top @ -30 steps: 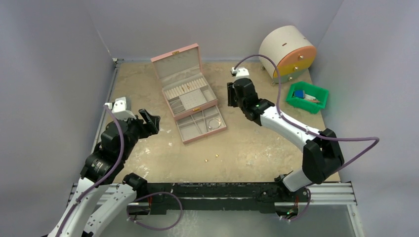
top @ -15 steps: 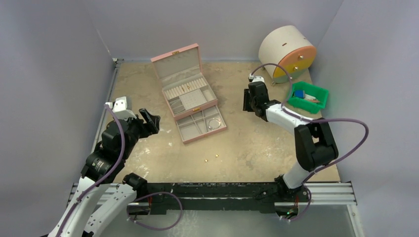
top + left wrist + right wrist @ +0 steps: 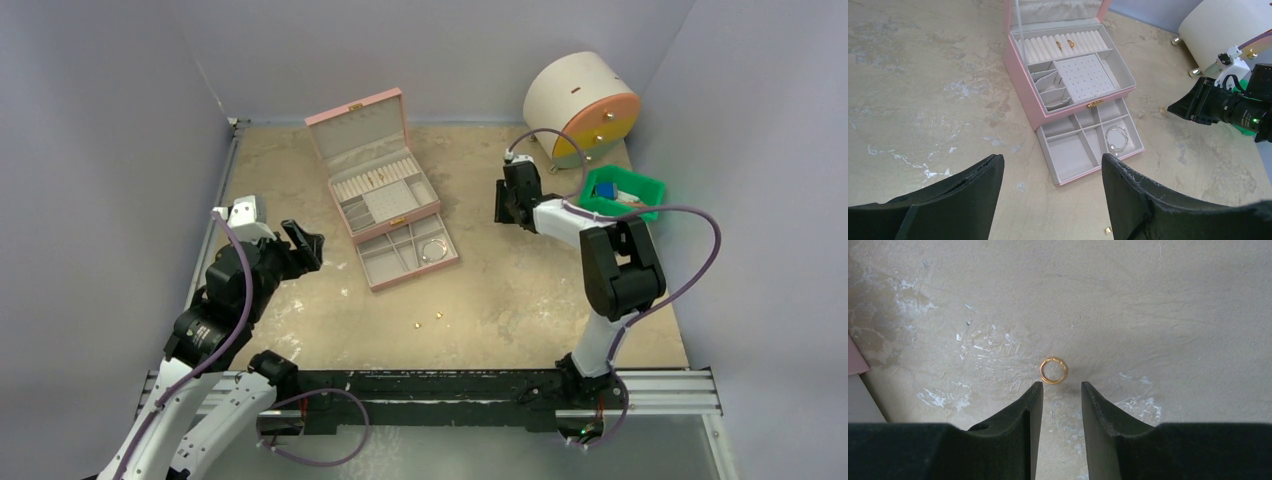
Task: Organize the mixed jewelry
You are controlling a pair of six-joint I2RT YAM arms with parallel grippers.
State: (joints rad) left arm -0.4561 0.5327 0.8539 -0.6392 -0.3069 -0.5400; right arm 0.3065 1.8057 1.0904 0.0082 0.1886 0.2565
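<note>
Lying flat, gold ring (image 3: 1053, 371), hole facing up, just beyond right tool (image 3: 1061, 386)

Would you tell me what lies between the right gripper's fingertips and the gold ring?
Only bare table: in the right wrist view the right gripper sits just short of the gold ring.

Scuffed beige table (image 3: 520, 290). Gold ring (image 3: 1053, 371) lay flat on it just ahead of the right gripper (image 3: 1061, 386) jaws, in line with their gap, not touching. Pink box (image 3: 1025, 90), drawer out, sat ahead of the left gripper (image 3: 1052, 159) jaws. Two gold beads (image 3: 438, 316) lay apart from the box. Green bin (image 3: 625, 218) and round drum (image 3: 580, 105) stood behind the right jaws.
</note>
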